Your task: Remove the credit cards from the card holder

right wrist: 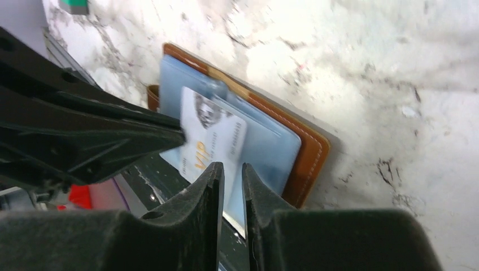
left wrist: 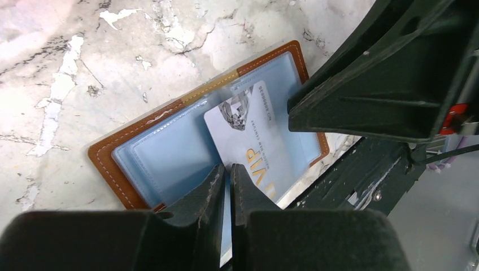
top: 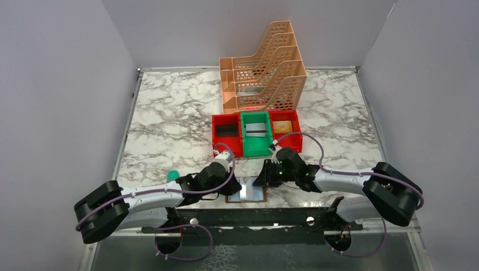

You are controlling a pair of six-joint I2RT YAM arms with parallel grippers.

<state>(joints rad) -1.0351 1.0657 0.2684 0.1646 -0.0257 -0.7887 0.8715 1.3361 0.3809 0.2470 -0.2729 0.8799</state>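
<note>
At table's (top: 169, 113) near edge: open card holder (left wrist: 152, 158), credit card (left wrist: 254, 135) protruding; left gripper (left wrist: 227, 169), right gripper (right wrist: 230, 168) at it, grasp indeterminable.

bright even light, slight wrist-view blur

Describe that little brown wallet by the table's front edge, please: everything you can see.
The card holder is a brown leather-look bifold with pale stitching and clear bluish inner pockets. It lies open, inside up, on the marble table, at its near edge. A silvery card with gold VIP lettering sticks askew out of one pocket. The left end effector and right end effector hang low over it; contact is unclear.
</note>
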